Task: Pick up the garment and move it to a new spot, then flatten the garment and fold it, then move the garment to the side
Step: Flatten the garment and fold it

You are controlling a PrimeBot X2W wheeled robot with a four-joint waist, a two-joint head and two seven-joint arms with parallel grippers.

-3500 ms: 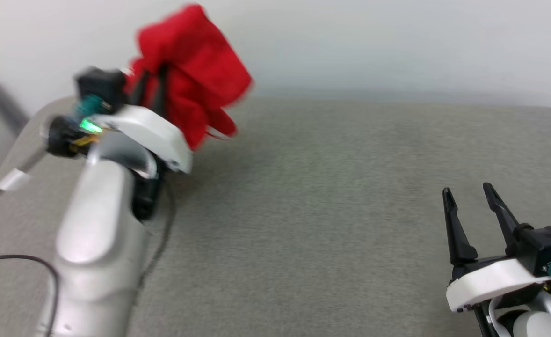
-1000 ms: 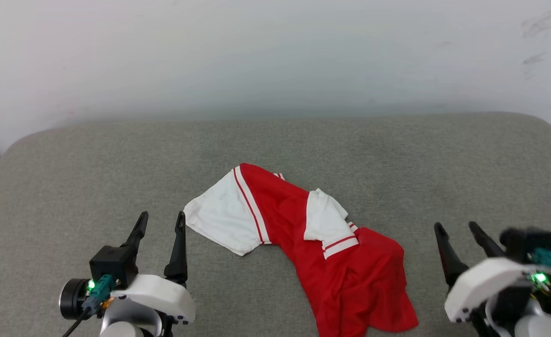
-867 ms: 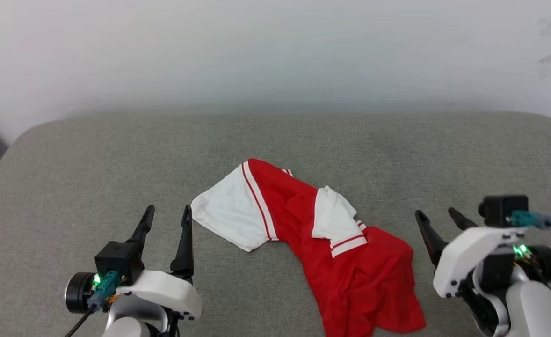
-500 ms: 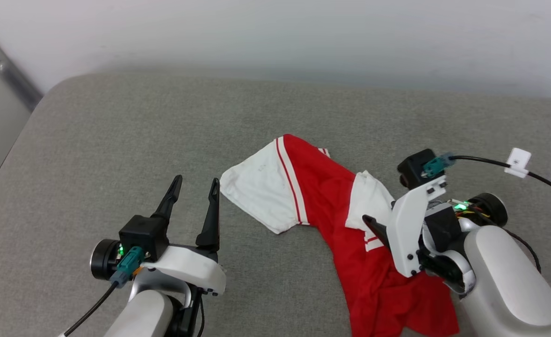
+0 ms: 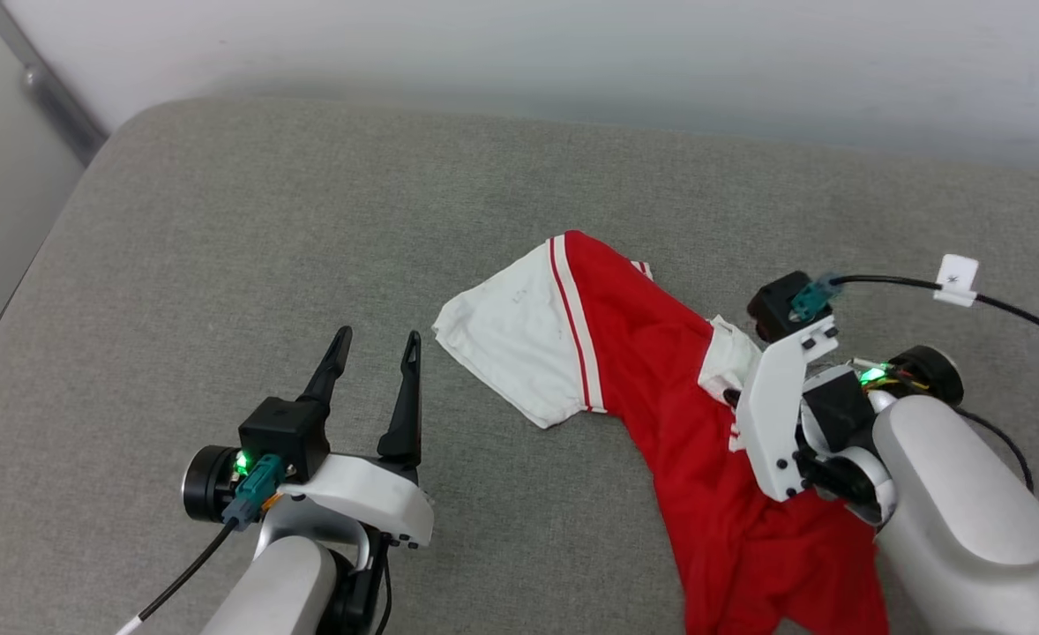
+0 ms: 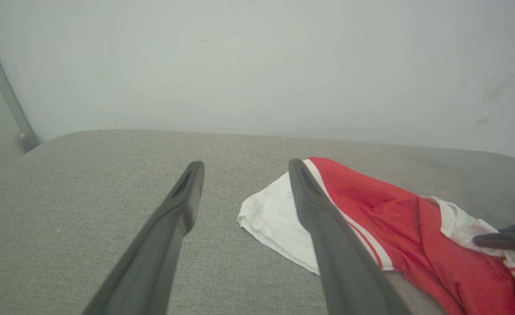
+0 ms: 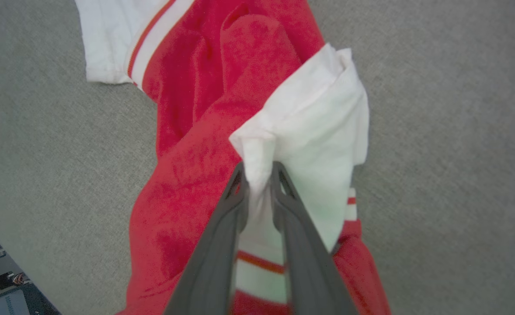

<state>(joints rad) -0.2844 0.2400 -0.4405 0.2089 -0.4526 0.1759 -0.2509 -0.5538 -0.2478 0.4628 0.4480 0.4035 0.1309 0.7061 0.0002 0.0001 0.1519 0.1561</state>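
Garment (image 5: 652,370) as the head camera sees it: a red shirt lying rumpled on the grey cloth-covered tabletop (image 5: 220,220), running from mid-picture down to the lower right edge, with one flat sleeve (image 5: 511,344), white with red stripes, spread at its upper left end. The left claw (image 5: 377,337) sits at the lower left, empty, its two dark fingers parted and pointing up the picture, near the flat sleeve but apart from it. The right claw (image 5: 731,397) is over the garment's middle, mostly hidden behind its own white mount, at a second, bunched sleeve (image 5: 731,353); a black cable (image 5: 890,282) with a white tag runs off from that wrist. From the left wrist, the left claw (image 6: 246,164) is spread wide with bare tabletop between its fingers, the garment lies beyond the right-hand finger, and a dark fingertip (image 6: 502,238) of the other arm comes in at the right edge over the bunched sleeve. A pale wall (image 6: 257,65) stands behind. From the right wrist, the right claw (image 7: 259,170) is clenched on a pinched fold of the bunched sleeve, white cloth squeezed between both fingers, the garment's red body beneath and to the left on the tabletop.
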